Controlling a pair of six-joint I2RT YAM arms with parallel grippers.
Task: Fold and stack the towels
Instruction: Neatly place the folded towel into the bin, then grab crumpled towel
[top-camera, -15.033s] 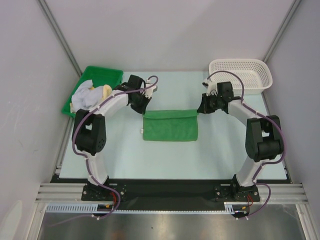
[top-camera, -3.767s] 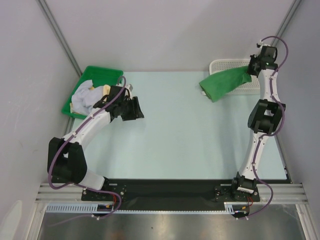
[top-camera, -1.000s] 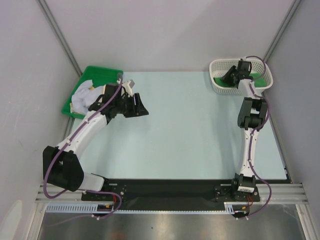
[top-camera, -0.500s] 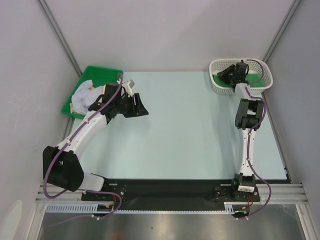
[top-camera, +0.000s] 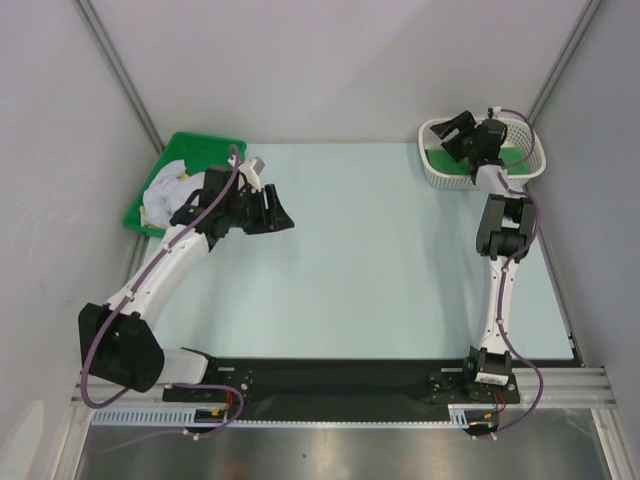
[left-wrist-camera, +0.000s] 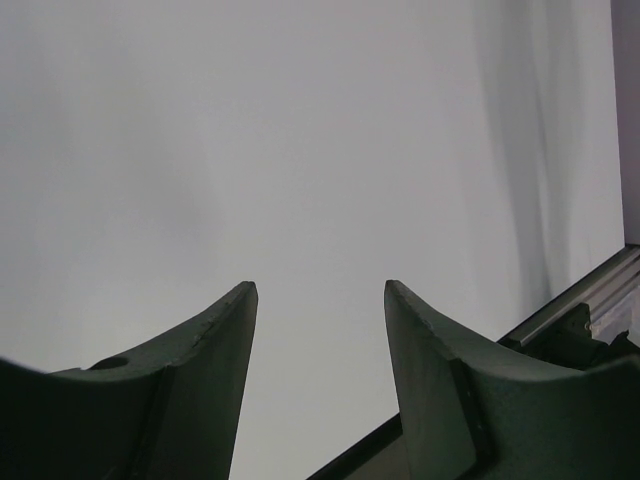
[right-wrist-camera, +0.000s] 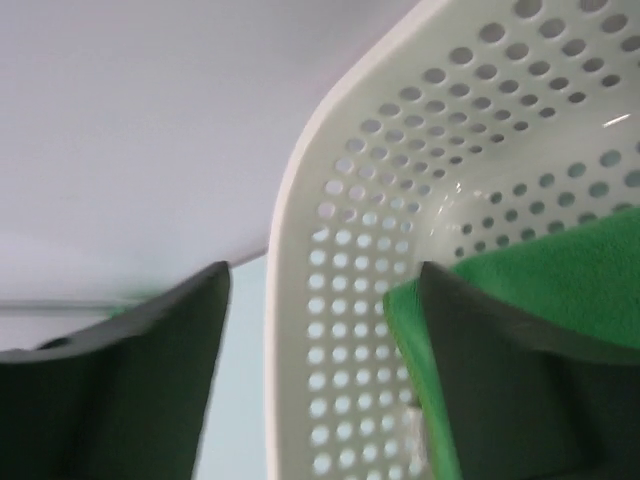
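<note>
Green cloth towel lies inside the white perforated plastic basket at the far right corner of the pale blue bench. The right pincer hangs above the basket's left end with its jaws spread and nothing between them. Across the bench, a green plastic tray in the far left corner holds a heap of white crumpled towels. The left pincer hovers just to the right of that tray, above bare bench, apart from the heap. From the left wrist, the left pincer shows two dark fingers standing well apart and gripping nothing, with the plain bench top behind them and a metal rail at the lower right. From the right wrist, the right pincer is also spread and empty. The basket's rounded corner shows between its fingers, and the green towel rests against the inner wall, partly behind the right-hand finger.
</note>
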